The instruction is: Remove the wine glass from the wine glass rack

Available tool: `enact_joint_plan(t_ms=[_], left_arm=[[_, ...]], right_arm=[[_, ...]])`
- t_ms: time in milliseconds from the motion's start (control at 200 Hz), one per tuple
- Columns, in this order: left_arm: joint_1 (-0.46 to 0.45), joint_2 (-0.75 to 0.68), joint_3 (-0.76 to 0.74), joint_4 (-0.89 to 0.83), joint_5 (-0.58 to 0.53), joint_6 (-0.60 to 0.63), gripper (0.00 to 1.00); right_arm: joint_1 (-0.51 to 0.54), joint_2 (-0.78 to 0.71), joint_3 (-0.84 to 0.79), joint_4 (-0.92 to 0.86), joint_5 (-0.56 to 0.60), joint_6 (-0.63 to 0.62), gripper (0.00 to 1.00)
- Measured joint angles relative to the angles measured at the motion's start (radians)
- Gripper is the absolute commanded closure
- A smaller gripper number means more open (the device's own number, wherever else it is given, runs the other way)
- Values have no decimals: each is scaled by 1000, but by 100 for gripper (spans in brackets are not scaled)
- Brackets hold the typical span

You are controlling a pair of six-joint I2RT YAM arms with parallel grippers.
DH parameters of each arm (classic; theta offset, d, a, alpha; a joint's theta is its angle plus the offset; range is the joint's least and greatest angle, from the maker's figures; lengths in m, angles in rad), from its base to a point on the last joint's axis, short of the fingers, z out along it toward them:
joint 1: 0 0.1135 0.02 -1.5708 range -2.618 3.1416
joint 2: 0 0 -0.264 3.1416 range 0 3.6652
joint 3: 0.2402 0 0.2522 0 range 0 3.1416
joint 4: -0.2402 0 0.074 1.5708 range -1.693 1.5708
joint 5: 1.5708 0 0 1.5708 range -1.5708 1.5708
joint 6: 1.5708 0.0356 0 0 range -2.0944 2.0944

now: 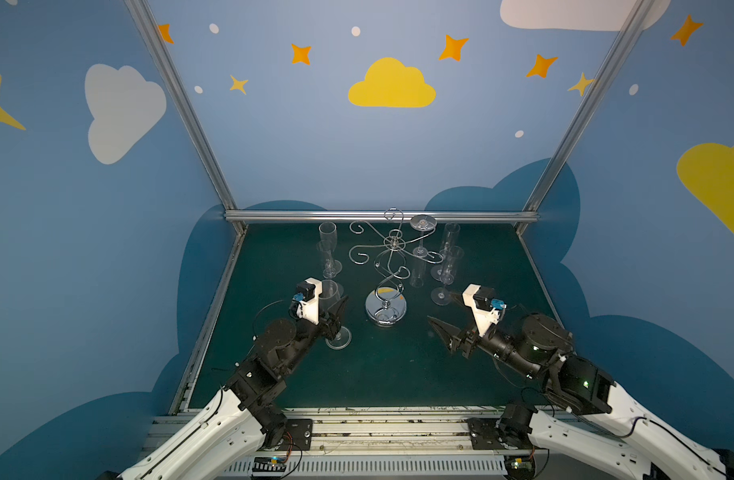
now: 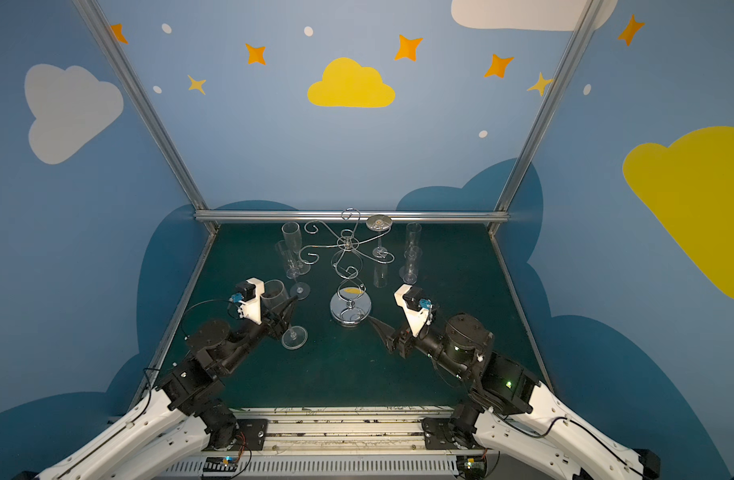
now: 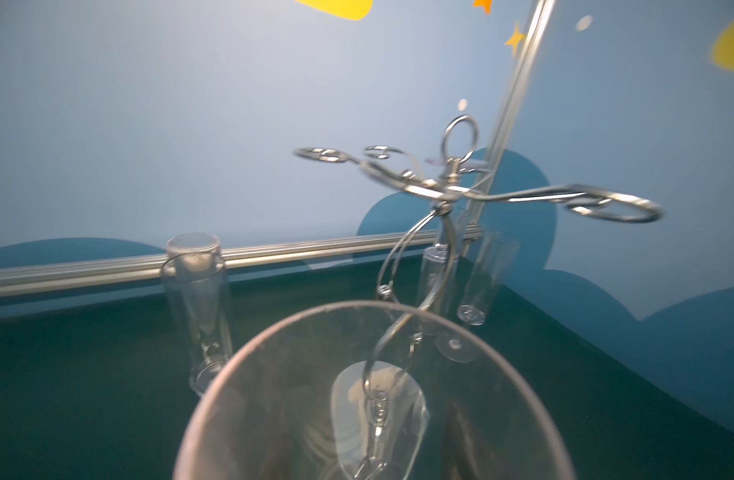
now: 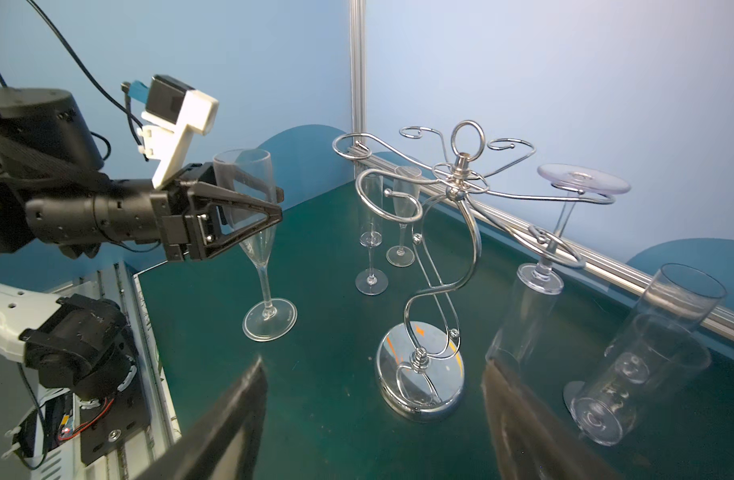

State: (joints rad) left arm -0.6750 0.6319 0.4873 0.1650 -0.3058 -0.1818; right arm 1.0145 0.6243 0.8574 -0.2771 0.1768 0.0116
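Observation:
The chrome wine glass rack (image 1: 388, 249) (image 2: 348, 253) (image 4: 461, 191) stands mid-table on its round mirror base (image 1: 386, 309). One wine glass (image 1: 422, 223) (image 4: 583, 183) hangs upside down from a back-right arm of the rack. My left gripper (image 1: 336, 309) (image 4: 279, 204) is shut on the bowl of another wine glass (image 1: 330, 293) (image 4: 249, 174) (image 3: 240, 415). That glass is upright left of the rack, and its foot (image 1: 338, 337) is held above the mat. My right gripper (image 1: 446, 311) (image 4: 373, 363) is open and empty, raised well above the mat, to the right of the rack's base.
Two flutes (image 1: 328, 249) stand at the back left and two more (image 1: 448, 257) at the back right. The green mat (image 1: 357, 374) is bounded by aluminium rails (image 1: 357, 216) and blue walls.

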Motion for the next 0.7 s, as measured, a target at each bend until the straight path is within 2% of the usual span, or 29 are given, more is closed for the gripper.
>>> enact_joint_plan(t_ms=[215,451,696], left_arm=[[101,167,-73,182,-43,8,66],[193,359,-91,396,-27,21,66],[212,524,-91,542,-2,20,66]], right_arm=[[0,-24,-19,-34,48,38,19],[0,-32,-50,-42,115,70,19],[-3,-57,-64,-42,202,65,19]])
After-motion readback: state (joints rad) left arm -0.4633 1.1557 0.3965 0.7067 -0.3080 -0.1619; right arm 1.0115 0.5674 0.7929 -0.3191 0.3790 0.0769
